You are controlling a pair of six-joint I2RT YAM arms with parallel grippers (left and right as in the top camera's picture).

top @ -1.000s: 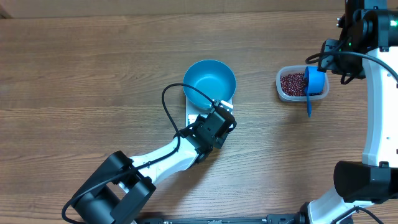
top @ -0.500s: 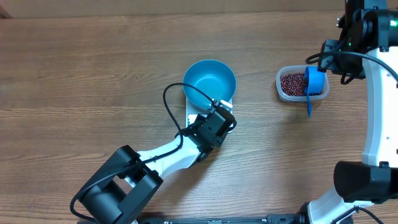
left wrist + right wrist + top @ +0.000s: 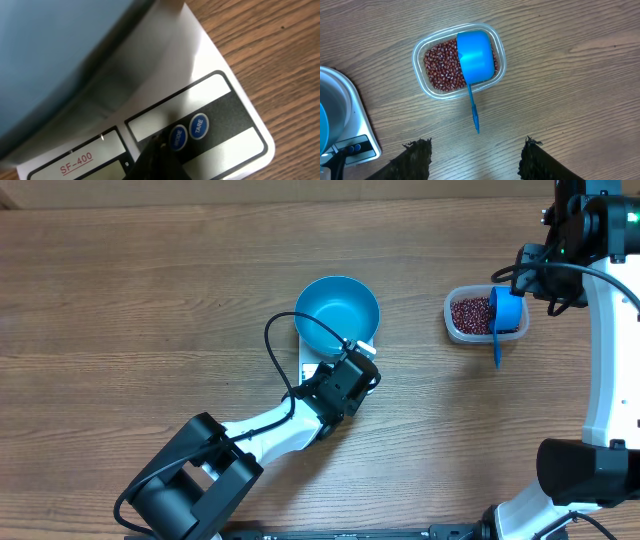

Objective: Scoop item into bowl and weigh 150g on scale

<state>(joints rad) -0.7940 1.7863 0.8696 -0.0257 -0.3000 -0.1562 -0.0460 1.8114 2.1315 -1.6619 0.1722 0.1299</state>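
The bright blue bowl (image 3: pixel 337 308) sits on the white scale (image 3: pixel 311 366) and looks empty from above. My left gripper (image 3: pixel 354 363) is shut, and its dark tip (image 3: pixel 161 145) rests on the scale's front panel (image 3: pixel 235 112) right beside the round blue mode button (image 3: pixel 178 137). The bowl's side (image 3: pixel 50 50) fills the upper left of the left wrist view. The red-brown beans (image 3: pixel 439 65) lie in a clear tub (image 3: pixel 418 75), with a blue scoop (image 3: pixel 475 55) resting on them. My right gripper (image 3: pixel 477 152) hovers open high above the table, holding nothing.
The tub (image 3: pixel 456 330) stands to the right of the scale, with the scoop's handle (image 3: pixel 497 352) poking over its near rim. The left arm's black cable (image 3: pixel 280 345) loops beside the scale. Bare wooden tabletop (image 3: pixel 150 300) surrounds everything.
The left arm's rear links have shifted slightly while its tip stays on the scale's panel. The right arm, scoop and tub have not moved.
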